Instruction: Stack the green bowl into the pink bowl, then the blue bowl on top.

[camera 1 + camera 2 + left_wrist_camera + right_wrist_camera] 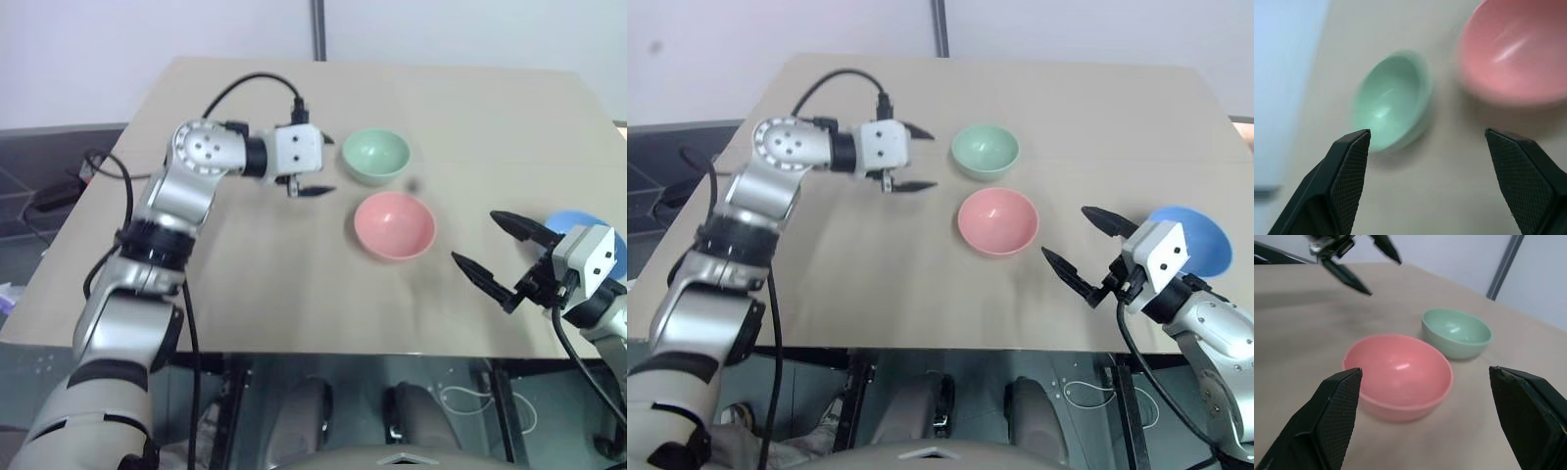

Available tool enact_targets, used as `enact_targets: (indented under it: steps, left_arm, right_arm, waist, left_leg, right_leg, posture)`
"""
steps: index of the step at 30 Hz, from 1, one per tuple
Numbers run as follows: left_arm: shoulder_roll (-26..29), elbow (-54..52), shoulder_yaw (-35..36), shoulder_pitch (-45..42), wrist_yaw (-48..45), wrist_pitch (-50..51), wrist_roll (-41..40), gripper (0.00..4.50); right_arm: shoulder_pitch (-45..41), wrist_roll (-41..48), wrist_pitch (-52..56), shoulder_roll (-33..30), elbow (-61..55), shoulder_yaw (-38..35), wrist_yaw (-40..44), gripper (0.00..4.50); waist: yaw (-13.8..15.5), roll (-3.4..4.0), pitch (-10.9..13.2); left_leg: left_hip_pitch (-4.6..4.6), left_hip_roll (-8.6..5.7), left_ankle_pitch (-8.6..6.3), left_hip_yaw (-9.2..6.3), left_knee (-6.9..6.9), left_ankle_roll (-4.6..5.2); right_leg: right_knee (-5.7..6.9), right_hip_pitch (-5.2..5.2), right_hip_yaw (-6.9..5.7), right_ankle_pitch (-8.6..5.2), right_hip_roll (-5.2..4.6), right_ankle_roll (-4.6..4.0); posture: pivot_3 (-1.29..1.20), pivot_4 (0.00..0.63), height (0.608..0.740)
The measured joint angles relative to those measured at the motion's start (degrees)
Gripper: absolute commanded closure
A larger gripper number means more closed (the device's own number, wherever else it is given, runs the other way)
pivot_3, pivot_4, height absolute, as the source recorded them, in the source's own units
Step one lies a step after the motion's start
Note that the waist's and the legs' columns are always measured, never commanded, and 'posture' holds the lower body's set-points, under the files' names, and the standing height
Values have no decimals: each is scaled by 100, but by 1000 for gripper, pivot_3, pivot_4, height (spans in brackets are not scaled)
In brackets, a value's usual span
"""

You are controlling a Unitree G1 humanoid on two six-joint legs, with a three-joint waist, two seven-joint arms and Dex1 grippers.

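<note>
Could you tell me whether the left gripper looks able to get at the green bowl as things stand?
Probably yes. The left gripper hangs open just beside the green bowl, with only bare table between them. The pink bowl sits apart, nearer the robot.

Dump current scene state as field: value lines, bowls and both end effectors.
surface: tan table
green bowl: upright on table, empty, at the far side
pink bowl: upright on table, empty, just nearer than the green bowl, apart from it
blue bowl: on table at the robot's right, partly hidden behind the right arm
left end effector: open, holding nothing, beside the green bowl, aimed toward it
right end effector: open, holding nothing, beside the pink bowl
stack: not started, all three bowls separate
</note>
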Motion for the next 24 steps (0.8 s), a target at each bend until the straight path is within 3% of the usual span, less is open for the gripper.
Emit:
enact_targets:
  steps: [5, 13, 17, 18, 22, 23, 24]
  left_arm:
    - [-776, 2322, -807, -1130, 1394, -1271, 1471, 549]
    - [-1713, 3881, -1692, -1520, 2700, -2039, 2699, 549]
    - [-1836, 4162, -1893, -1645, 3229, -2077, 3066, 1664]
    - [-1855, 4220, -1902, -1651, 3293, -2102, 3116, 2311]
    - [-1876, 4343, -1937, -1650, 3402, -2140, 3251, 4128]
    - [-1876, 4370, -1934, -1650, 3408, -2141, 3250, 4410]
    - [-1874, 4372, -1914, -1650, 3417, -2154, 3242, 4410]
  right_arm:
    - [-137, -85, -17, 98, 79, 174, -40, 0]
    - [-25, -202, -51, 221, 44, 218, -173, 0]
    - [130, -248, -78, 260, -39, 212, -238, 0]
    - [156, -256, -86, 269, -41, 211, -250, 0]
    - [151, -275, -95, 281, -40, 209, -263, 0]
    - [134, -284, -103, 280, -34, 208, -261, 0]
    - [110, -293, -110, 280, -26, 208, -259, 0]
  waist:
    - [19, -3, 1]
    - [-76, -16, 10]
    - [-70, -17, 10]
    - [-70, -17, 10]
    - [-69, -17, 11]
    - [-69, -18, 11]
    - [-68, -18, 11]
  left_leg:
    - [-8, -7, -3, 0, -2, 4]
    - [-27, -4, -4, 18, -16, 6]
    - [-26, -4, -5, 18, -14, 8]
    - [-25, -4, -5, 19, -14, 8]
    - [-24, -4, -5, 19, -12, 8]
    - [-24, -4, -4, 20, -12, 7]
    - [-24, -4, -4, 20, -11, 7]
  right_leg:
    - [-11, -2, 0, -6, -2, 14]
    - [-9, -36, 18, -7, -5, 17]
    - [-1, -36, 19, -8, -5, 18]
    - [1, -36, 19, -8, -6, 18]
    - [5, -36, 19, -8, -6, 18]
    - [6, -37, 19, -8, -6, 18]
    - [6, -37, 19, -8, -6, 18]
  posture:
    - [0, 150, 740]
    - [0, 150, 740]
    - [0, 150, 740]
    - [0, 150, 740]
    - [0, 150, 740]
    - [0, 150, 740]
    - [0, 150, 740]
